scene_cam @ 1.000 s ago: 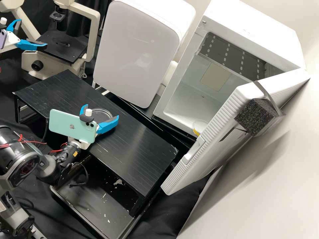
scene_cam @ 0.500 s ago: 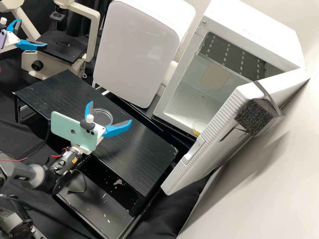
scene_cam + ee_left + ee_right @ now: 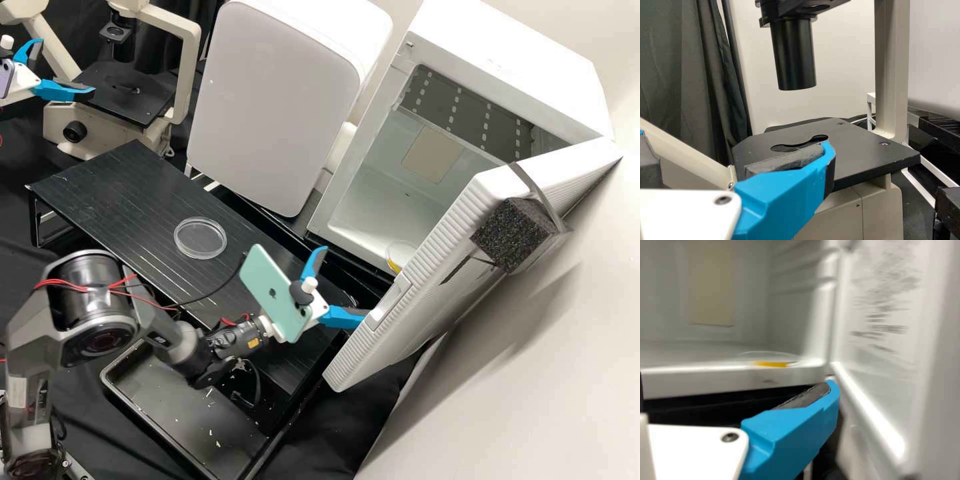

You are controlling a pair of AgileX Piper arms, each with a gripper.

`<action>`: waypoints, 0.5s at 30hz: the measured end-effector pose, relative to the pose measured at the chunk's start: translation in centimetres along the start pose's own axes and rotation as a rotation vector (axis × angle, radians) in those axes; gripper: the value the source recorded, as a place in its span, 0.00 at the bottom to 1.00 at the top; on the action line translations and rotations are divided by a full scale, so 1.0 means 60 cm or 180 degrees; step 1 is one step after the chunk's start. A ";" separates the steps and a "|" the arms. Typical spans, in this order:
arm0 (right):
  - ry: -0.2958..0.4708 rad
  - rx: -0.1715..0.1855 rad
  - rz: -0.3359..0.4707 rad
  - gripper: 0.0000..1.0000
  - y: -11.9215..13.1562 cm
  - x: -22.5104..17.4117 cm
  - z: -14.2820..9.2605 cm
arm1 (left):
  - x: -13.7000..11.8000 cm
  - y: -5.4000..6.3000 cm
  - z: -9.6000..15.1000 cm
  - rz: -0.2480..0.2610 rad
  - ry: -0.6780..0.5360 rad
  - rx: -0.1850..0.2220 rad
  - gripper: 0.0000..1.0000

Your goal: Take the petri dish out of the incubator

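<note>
Looks like approach: right pincer (image 3: 345, 281) open, empty, just outside the incubator (image 3: 507, 73); dish (image 3: 401, 253) inside at near right edge; next needs straddling it clear of the door (image 3: 443, 250), closing, pulling out.

On the back of the pale green phone (image 3: 260, 277) in the high view is a small dark fruit-shaped sign (image 3: 272, 292). The right arm (image 3: 97, 287), which carries that phone, bears a small yellow label (image 3: 253, 343) near its wrist, the print too tiny to make out, and white lettering (image 3: 160, 341) on a dark joint. In the right wrist view, dark streaky marks (image 3: 885, 315) run across the inside of the incubator door (image 3: 880, 370), too blurred to tell whether they are print.
</note>
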 end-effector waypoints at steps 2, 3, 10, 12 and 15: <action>0.0010 0.0000 0.0083 1.00 0.004 0.027 0.011 | 0.000 0.000 0.000 0.0000 0.0000 0.0000 1.00; 0.0030 0.0005 0.0102 1.00 0.005 0.035 0.012 | 0.000 0.000 0.000 0.0000 0.0000 0.0000 1.00; 0.0182 0.0107 0.0273 1.00 0.019 0.080 0.010 | 0.000 0.000 0.000 0.0000 0.0000 0.0000 1.00; 0.0221 0.0110 0.0309 1.00 0.024 0.086 0.007 | 0.000 0.000 0.000 0.0000 0.0000 0.0000 1.00; 0.0264 0.0107 0.0331 1.00 0.027 0.091 0.001 | 0.000 0.000 0.000 0.0000 0.0000 0.0000 1.00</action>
